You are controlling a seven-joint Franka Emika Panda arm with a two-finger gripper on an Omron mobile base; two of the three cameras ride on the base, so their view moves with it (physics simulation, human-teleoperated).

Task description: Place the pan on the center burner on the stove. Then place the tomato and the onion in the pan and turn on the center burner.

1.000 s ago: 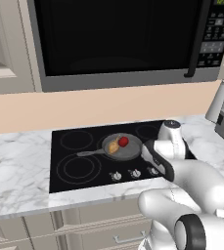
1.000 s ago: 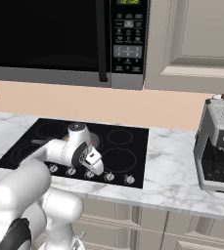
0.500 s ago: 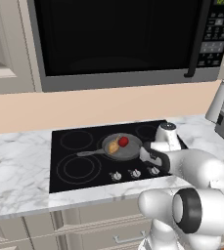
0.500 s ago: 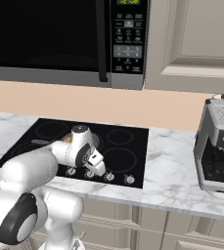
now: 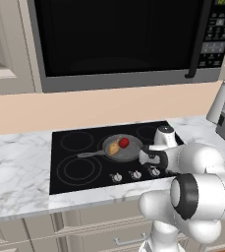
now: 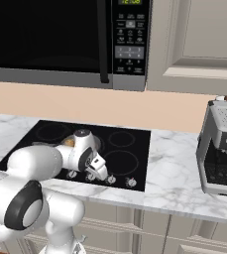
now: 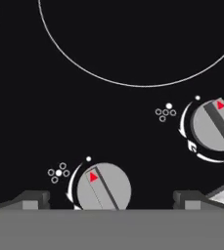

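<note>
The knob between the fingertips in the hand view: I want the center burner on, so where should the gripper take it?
Grip the knob across its raised bar, one fingertip each side, coming straight down onto its face. The bar runs diagonally, so roll the gripper to match; the open jaws already straddle it.

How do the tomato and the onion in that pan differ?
The tomato is bright red and round; the onion is golden-brown and more elongated. The tomato sits farther back and right in the left base view, the onion nearer the handle. Both are small and lie in the pan.
</note>
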